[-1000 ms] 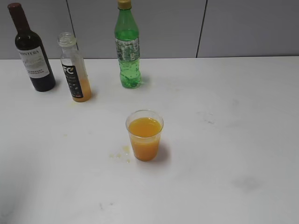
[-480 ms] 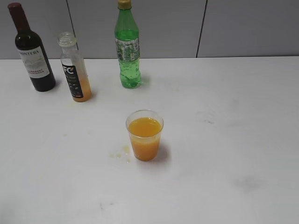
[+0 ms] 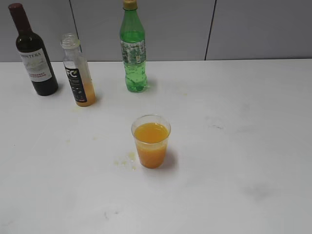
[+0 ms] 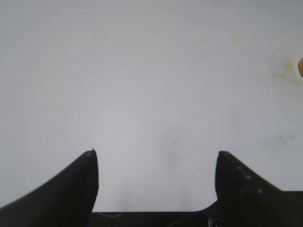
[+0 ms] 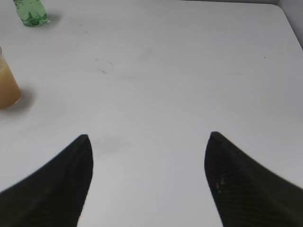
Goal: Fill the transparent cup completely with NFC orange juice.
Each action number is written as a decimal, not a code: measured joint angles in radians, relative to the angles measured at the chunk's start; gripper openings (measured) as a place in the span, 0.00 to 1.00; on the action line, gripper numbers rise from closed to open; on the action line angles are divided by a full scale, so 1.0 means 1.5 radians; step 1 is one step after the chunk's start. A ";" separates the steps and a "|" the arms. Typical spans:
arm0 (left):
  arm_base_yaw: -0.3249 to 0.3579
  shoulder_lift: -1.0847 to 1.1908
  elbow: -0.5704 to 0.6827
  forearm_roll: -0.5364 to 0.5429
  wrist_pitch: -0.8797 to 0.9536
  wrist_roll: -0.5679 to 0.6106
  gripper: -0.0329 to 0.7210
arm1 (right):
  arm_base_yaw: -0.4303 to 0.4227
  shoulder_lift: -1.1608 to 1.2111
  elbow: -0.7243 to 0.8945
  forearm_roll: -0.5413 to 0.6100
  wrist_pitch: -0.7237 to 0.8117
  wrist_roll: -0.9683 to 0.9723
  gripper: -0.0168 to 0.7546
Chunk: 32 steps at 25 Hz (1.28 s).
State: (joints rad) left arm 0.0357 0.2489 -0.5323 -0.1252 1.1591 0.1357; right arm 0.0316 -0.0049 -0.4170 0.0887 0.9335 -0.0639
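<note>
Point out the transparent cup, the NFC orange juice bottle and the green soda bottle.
transparent cup (image 3: 151, 146), exterior view, on its juice-filled wall.
NFC orange juice bottle (image 3: 77, 80), exterior view, on its black label.
green soda bottle (image 3: 133, 51), exterior view, on its label.

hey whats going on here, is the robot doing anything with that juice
Nothing is being handled right now. The cup stands alone mid-table, holding orange juice up to a little below its rim, with a few spilled drops beside it. The juice bottle, uncapped and about a third full, stands at the back between a wine bottle and a green soda bottle. The left gripper and right gripper are both open and empty over bare table, away from everything.
</note>
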 joint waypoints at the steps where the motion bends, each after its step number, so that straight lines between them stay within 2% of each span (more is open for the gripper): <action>1: 0.000 -0.018 0.009 -0.001 -0.002 0.000 0.82 | 0.000 0.000 0.000 0.000 0.000 0.000 0.76; 10: 0.000 -0.155 0.043 -0.001 -0.041 -0.002 0.82 | 0.000 0.000 0.000 0.000 0.000 0.000 0.76; 32: 0.000 -0.157 0.048 -0.001 -0.048 -0.009 0.82 | 0.000 0.000 0.000 0.000 0.000 0.001 0.76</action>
State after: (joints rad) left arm 0.0357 0.0133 -0.4602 -0.1265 1.0865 0.1215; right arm 0.0316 -0.0049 -0.4170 0.0887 0.9335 -0.0631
